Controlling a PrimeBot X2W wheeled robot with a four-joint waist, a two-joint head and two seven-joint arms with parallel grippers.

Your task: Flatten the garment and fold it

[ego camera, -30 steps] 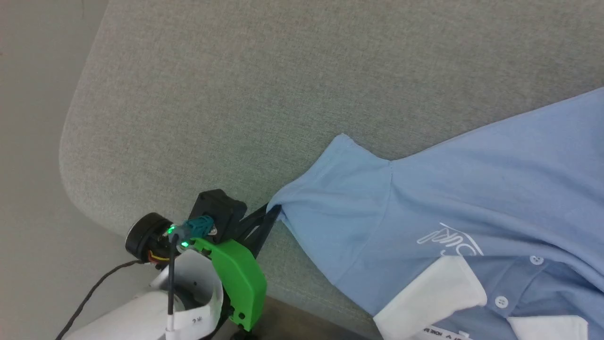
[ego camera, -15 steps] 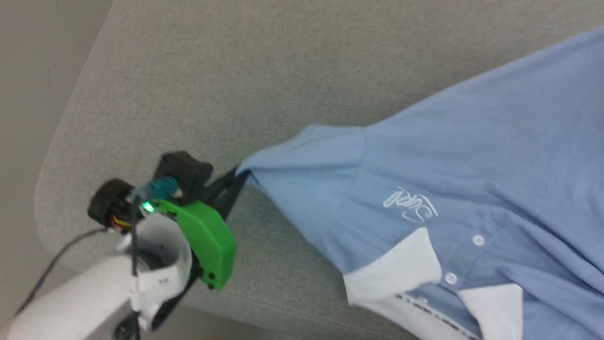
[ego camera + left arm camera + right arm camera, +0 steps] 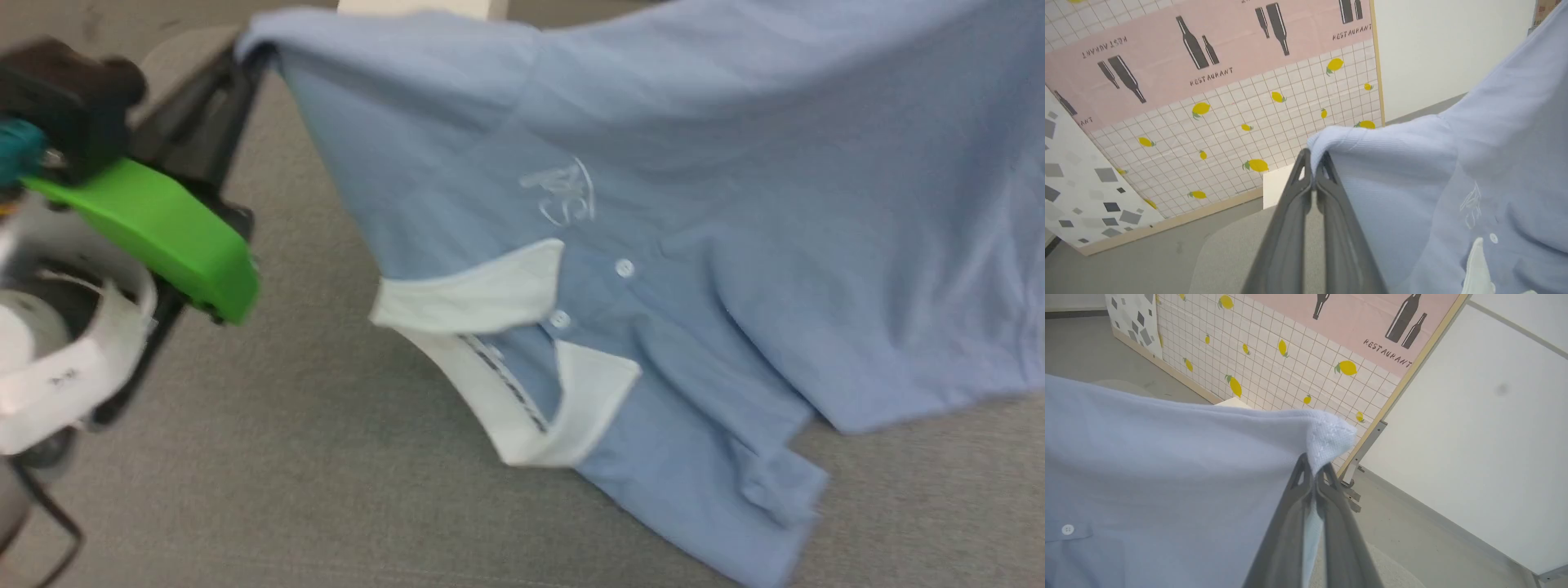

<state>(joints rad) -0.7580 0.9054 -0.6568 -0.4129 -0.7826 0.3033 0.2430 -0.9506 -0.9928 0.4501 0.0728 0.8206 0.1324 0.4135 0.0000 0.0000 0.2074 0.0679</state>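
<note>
Left tool (image 3: 1312, 165) is seen clamped on one sleeve edge of the garment (image 3: 669, 147), and right tool (image 3: 1314, 467) on another edge. One garment is held spread above the grey bench (image 3: 310, 490). Two white buttons (image 3: 624, 267) are counted. A lemon-and-bottle wall panel (image 3: 1229, 102) is noted behind.

text: RESTAURANT | on: pink wall panel (image 3: 1229, 45) | garment (image 3: 775, 204) logo: illegible

The left gripper (image 3: 247, 64) pinches a sleeve corner of the garment (image 3: 735, 204) at the upper left, with its dark fingers closed on the fabric. The shirt hangs blurred above the grey tabletop (image 3: 286, 457). Its white collar (image 3: 473, 296) lies open, with two buttons (image 3: 624, 268) and a script logo (image 3: 563, 192) beside it. A green cover (image 3: 155, 229) sits on the wrist.
</note>
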